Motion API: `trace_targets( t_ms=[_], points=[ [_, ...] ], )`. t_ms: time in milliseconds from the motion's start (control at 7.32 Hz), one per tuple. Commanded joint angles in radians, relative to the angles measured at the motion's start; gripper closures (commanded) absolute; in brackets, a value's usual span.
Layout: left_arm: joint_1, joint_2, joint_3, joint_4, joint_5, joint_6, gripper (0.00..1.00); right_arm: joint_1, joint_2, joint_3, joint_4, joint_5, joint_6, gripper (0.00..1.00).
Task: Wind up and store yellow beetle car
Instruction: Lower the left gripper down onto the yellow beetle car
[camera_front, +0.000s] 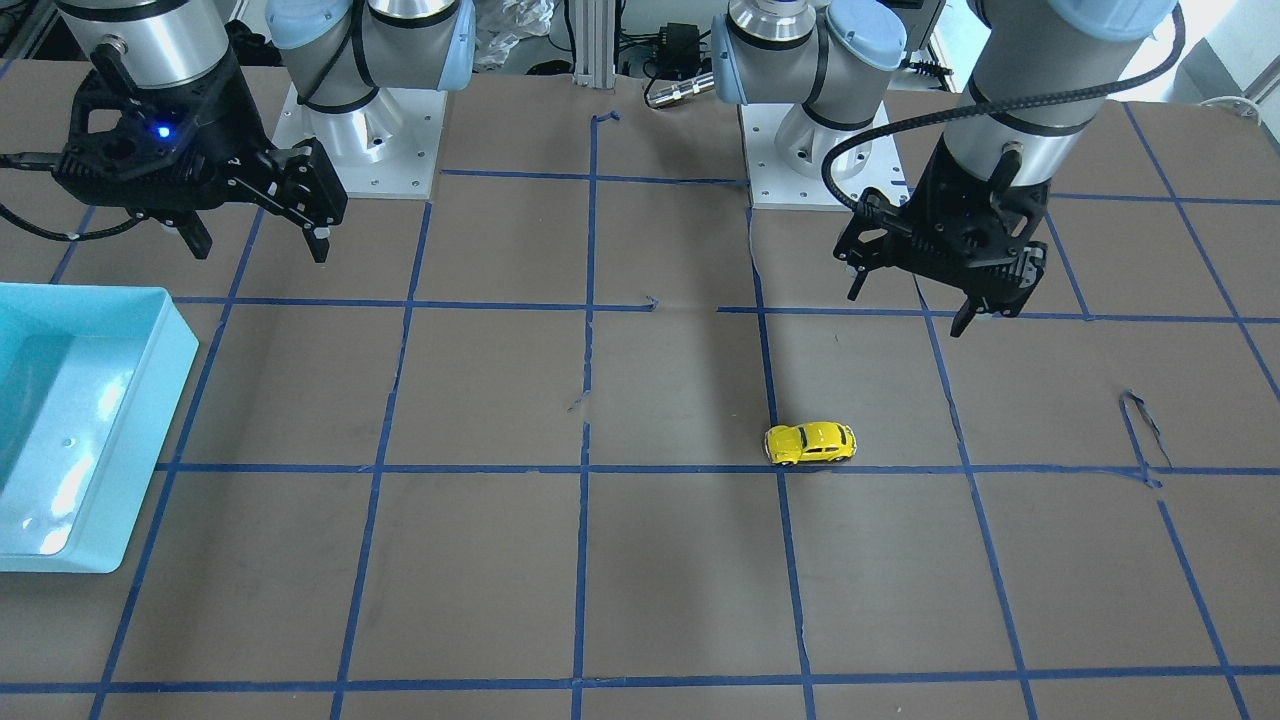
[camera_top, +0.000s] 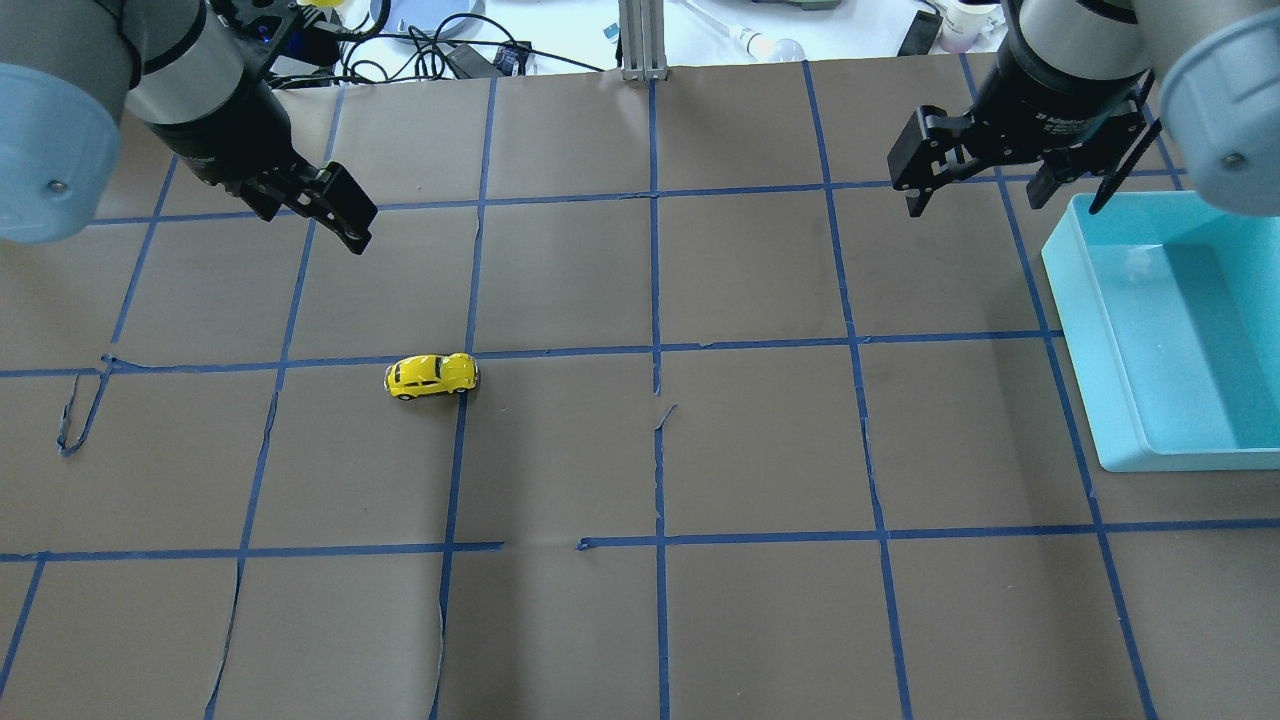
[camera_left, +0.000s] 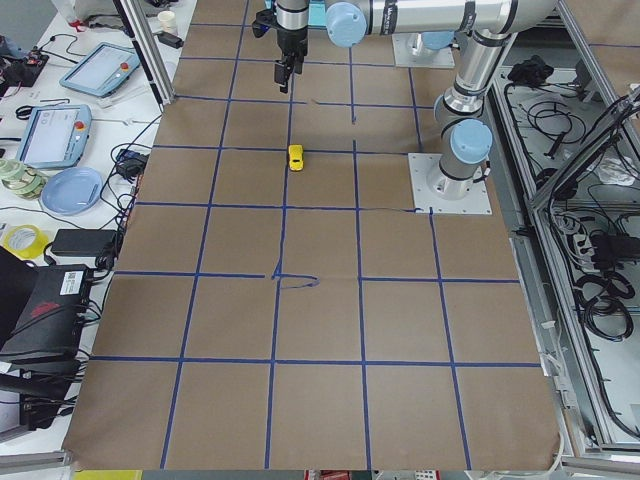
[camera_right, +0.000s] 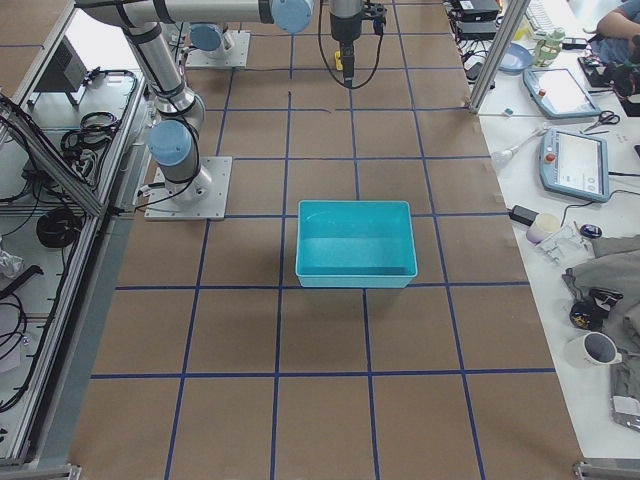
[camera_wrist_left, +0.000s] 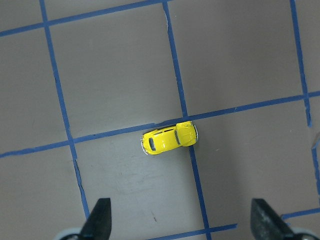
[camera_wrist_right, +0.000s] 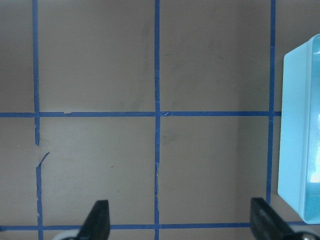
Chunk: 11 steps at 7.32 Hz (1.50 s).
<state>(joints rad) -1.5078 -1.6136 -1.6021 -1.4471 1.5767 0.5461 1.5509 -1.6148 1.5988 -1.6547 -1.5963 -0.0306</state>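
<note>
- Left gripper (camera_front: 908, 305): hangs above the table (camera_front: 680, 600), holding nothing. In the wrist view both fingers (camera_wrist_left: 100, 215) stand wide apart, tips clear of the paper and touching nothing
- Yellow beetle car (camera_front: 811, 443): on its wheels on the brown paper, sitting at a crossing of the blue tape lines (camera_top: 655, 300), one end over the tape. It is in the left arm's half. From the left wrist it shows ahead of the fingertips, about midway between them, well apart from both
- Right gripper (camera_front: 260, 248): also raised and carrying nothing, its fingers (camera_wrist_right: 98, 217) spread wide
- Teal bin (camera_front: 150, 440): on the right arm's side, just beside the right gripper, far from the car
</note>
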Motion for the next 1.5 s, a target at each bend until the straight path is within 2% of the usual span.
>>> trace_targets(
  t_ms=[0,273,683,820,1366],
  points=[
    [0.003,-0.064,-0.047,0.046,-0.010,0.289,0.09,0.000,0.001,0.001,0.000,-0.002,-0.002,0.00],
    [0.003,-0.094,-0.129,0.133,-0.004,0.625,0.09,0.000,0.001,0.007,0.000,-0.007,-0.003,0.00],
    [0.003,-0.165,-0.344,0.431,0.003,1.013,0.15,-0.002,0.004,0.009,-0.002,-0.007,-0.002,0.00],
    [0.003,-0.192,-0.392,0.494,0.006,1.084,0.15,-0.002,0.001,0.009,-0.002,-0.008,-0.002,0.00],
    [0.003,-0.285,-0.392,0.626,0.006,1.195,0.22,0.000,-0.001,0.006,-0.002,-0.007,0.000,0.00]
  ],
)
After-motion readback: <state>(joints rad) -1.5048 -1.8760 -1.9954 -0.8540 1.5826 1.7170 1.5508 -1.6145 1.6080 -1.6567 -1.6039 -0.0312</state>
